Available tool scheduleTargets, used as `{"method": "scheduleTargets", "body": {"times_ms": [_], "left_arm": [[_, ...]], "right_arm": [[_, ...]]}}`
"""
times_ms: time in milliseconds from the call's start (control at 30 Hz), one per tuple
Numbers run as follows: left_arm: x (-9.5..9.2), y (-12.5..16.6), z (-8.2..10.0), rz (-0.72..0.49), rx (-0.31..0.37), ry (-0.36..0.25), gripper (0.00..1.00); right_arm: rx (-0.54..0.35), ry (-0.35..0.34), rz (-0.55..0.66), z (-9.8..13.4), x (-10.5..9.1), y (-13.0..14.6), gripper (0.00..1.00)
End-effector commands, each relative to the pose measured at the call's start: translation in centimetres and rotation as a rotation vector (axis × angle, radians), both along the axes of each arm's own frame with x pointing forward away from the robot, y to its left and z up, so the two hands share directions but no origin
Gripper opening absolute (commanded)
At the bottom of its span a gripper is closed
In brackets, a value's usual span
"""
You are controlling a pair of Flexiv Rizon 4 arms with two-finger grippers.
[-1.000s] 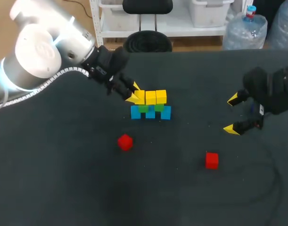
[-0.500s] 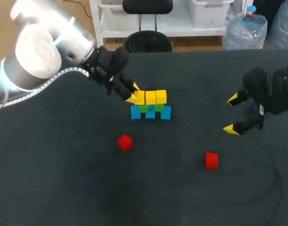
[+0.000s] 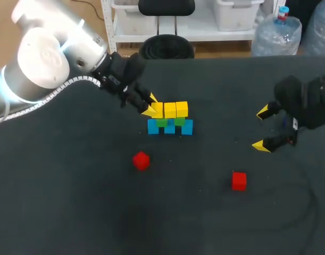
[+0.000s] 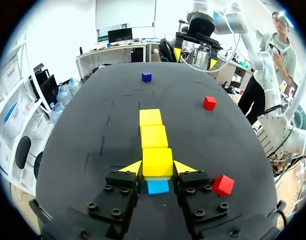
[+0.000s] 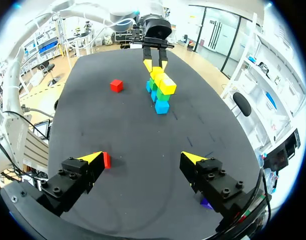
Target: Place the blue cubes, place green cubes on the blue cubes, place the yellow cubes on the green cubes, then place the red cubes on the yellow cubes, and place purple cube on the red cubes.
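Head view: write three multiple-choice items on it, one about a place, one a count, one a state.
1. The red cubes lie:
A) stacked on each other
B) apart on the table
C) inside a bowl

2. Yellow cubes in the top row number:
A) three
B) two
C) five

3. The right gripper is:
A) shut on a red cube
B) shut on a blue cube
C) open and empty

Key:
1 B: each red cube sits alone on the table.
2 A: three sit side by side.
3 C: its yellow tips stand far apart with nothing between.
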State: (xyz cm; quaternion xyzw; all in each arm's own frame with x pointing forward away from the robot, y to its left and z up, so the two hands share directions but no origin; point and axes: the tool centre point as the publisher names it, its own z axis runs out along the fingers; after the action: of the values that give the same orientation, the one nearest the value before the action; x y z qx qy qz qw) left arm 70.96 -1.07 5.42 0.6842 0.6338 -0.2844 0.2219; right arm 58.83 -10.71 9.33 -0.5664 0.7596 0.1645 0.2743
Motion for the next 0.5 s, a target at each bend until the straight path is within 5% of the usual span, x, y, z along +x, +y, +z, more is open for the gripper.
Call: {"method": "scheduleTargets", "body": {"times_ms": [33, 500], "left_arm": [[0.33, -0.10, -0.01, -0.004, 0.004, 0.006, 0.22], [0.47, -0.28, -0.05, -0.004, 0.004, 0.007, 0.25]], "right_arm": [[0.004, 0.000, 0.003, -0.05, 0.05, -0.04, 1.00], [0.004, 0.000, 0.003, -0.05, 0.05, -0.04, 1.00]]}}
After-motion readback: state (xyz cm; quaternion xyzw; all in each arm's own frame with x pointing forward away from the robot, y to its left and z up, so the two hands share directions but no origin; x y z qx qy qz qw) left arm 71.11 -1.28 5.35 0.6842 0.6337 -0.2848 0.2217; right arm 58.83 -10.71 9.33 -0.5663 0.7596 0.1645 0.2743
